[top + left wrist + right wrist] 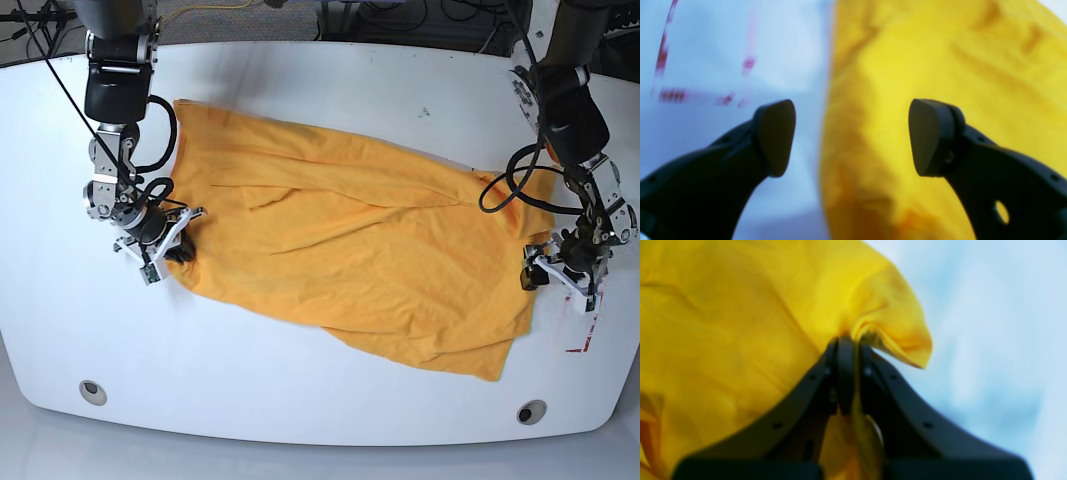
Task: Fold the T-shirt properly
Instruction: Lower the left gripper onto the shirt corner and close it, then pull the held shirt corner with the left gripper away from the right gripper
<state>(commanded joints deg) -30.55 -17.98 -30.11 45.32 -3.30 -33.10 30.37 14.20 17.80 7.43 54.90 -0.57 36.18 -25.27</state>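
Note:
The mustard-yellow T-shirt [350, 250] lies spread and wrinkled across the white table [300, 400], running from upper left to lower right in the base view. No print or label shows. My right gripper [178, 248] sits at the shirt's left edge. In the right wrist view that gripper [846, 343] is shut on a pinched fold of the T-shirt [723, 323]. My left gripper [548, 270] is at the shirt's right edge. The left wrist view shows this gripper [851, 136] open, one finger over bare table and the other over the T-shirt [940, 83], with the fabric edge running between them.
Red tape marks [585, 335] lie on the table just right of my left gripper, and appear blurred as red marks [671, 95] in the left wrist view. Two round holes [92, 390] [531, 411] sit near the table's front edge. Cables run along the back edge.

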